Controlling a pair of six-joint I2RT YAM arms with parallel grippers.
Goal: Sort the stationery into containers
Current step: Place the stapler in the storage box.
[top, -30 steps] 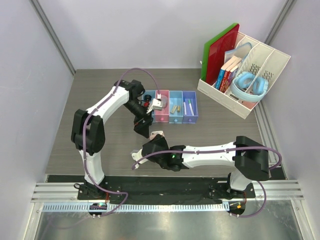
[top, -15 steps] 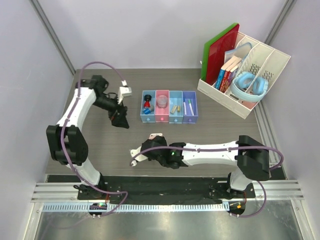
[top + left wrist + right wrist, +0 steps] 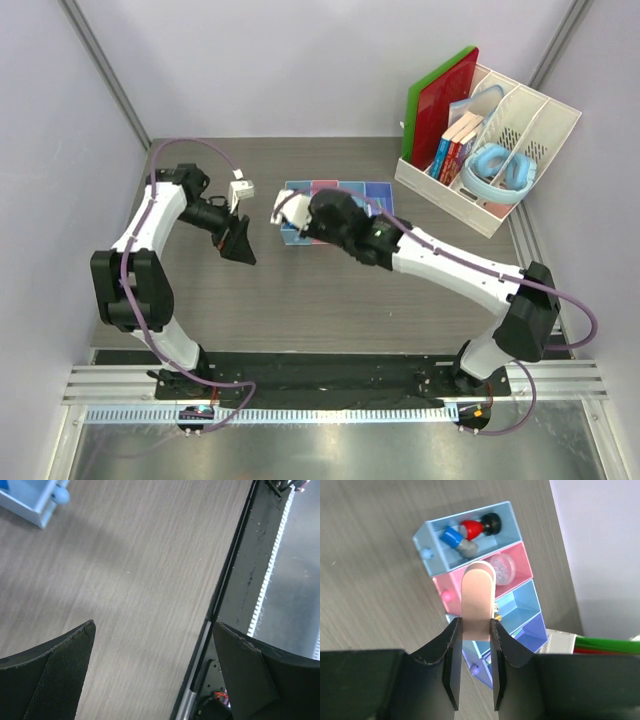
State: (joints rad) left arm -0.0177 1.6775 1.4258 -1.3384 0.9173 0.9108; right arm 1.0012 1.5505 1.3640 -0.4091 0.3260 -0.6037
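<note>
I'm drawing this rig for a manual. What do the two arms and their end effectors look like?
The left arm and right arm have white links between black joints, each trailed by a looping purple cable. The left end effector and right end effector have black wedge-shaped fingers; the left's pads look finely textured.

Left gripper (image 3: pixel 153 625) looks down at a slant, its two black textured fingers (image 3: pixel 45 675) spread wide at the bottom corners, and only bare grey-brown wood-grain tabletop (image 3: pixel 135 565) shows between them. Up at top left there's a corner of a light-blue plastic tray (image 3: pixel 25 502), with a small round blue knob (image 3: pixel 61 495) on its wall. Over on the right runs the table's black edge strip (image 3: pixel 245 575), then a white toothed rail (image 3: pixel 272 565) against dull metal
</note>
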